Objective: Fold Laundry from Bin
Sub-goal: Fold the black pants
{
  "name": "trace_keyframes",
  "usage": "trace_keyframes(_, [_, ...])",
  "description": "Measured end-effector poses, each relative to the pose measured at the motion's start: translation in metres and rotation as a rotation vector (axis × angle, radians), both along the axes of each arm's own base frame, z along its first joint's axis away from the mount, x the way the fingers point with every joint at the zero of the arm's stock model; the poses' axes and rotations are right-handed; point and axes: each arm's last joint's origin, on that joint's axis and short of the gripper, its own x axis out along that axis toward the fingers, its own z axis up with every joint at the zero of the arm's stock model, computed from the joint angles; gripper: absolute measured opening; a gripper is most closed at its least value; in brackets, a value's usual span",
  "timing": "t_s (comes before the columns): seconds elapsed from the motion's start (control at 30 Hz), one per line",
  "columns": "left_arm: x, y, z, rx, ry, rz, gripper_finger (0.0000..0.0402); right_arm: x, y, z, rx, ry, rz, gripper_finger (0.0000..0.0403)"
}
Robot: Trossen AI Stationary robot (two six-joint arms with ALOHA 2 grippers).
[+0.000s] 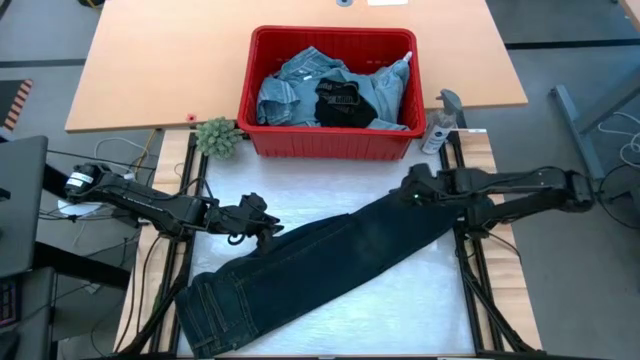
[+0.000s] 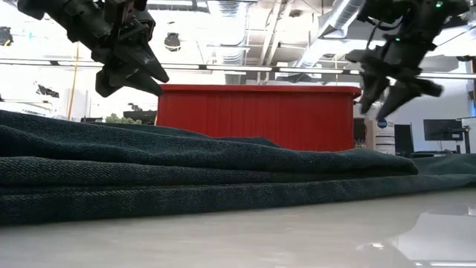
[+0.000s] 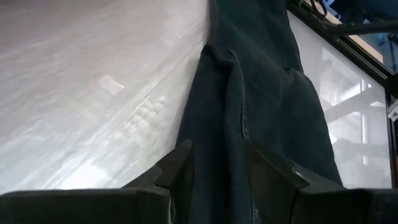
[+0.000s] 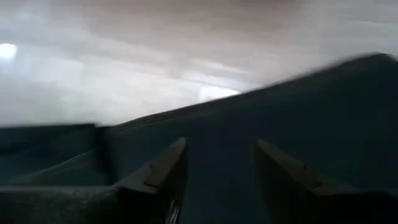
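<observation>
A pair of dark denim jeans [image 1: 320, 265], one piece of the laundry, lies slantwise on the white table top, waist at the near left and leg ends at the far right. My left gripper [image 1: 265, 228] hovers open above its far edge near the middle [image 3: 249, 93]. My right gripper [image 1: 410, 192] hovers open over the leg end [image 4: 311, 124]. In the low view both grippers [image 2: 152, 74] [image 2: 383, 97] hang clear above the cloth [image 2: 223, 171]. The red bin [image 1: 330, 145] stands at the far middle, holding light blue denim [image 1: 300, 85] and a black garment [image 1: 345, 105].
A small green plant [image 1: 217, 137] sits left of the bin and a spray bottle [image 1: 440, 125] right of it. Bare white table top [image 1: 300, 190] lies between the bin and the jeans. Dark frame rails [image 1: 465, 260] run along the table's left and right sides.
</observation>
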Motion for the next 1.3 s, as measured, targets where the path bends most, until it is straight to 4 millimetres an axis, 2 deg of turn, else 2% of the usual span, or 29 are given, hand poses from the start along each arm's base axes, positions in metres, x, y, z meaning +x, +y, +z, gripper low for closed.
trace_keyframes(0.2, [0.000, 0.002, 0.000, 0.030, -0.005, 0.044, 0.0128, 0.026, 0.009, 0.010, -0.051, -0.192, 0.221, 0.0200])
trace_keyframes(0.33, [0.000, 0.001, 0.000, 0.029, -0.004, 0.042, 0.0128, 0.031, 0.009, 0.018, -0.071, -0.290, 0.227, 0.0200])
trace_keyframes(0.57, [0.000, 0.000, 0.000, 0.004, -0.008, 0.046, 0.0128, 0.029, 0.008, 0.023, -0.079, -0.333, 0.222, 0.0200])
trace_keyframes(0.8, [0.000, 0.000, 0.000, -0.064, -0.032, 0.100, 0.0128, 0.024, 0.010, 0.030, -0.071, -0.373, 0.245, 0.0200])
trace_keyframes(0.93, [0.000, 0.007, 0.002, 0.009, -0.053, 0.193, 0.0128, 0.018, 0.011, 0.037, -0.119, -0.392, 0.293, 0.0200])
trace_keyframes(1.03, [0.001, 0.013, 0.005, 0.063, -0.090, 0.290, 0.0128, 0.010, 0.009, 0.045, -0.133, -0.433, 0.286, 0.0200])
trace_keyframes(1.13, [0.004, 0.016, 0.010, -0.071, -0.212, 0.393, 0.0128, -0.001, 0.009, 0.053, -0.145, -0.475, 0.283, 0.0200])
trace_keyframes(1.3, [0.006, 0.025, 0.013, -0.088, -0.263, 0.471, 0.0128, -0.027, 0.007, 0.057, -0.203, -0.443, 0.147, 0.0200])
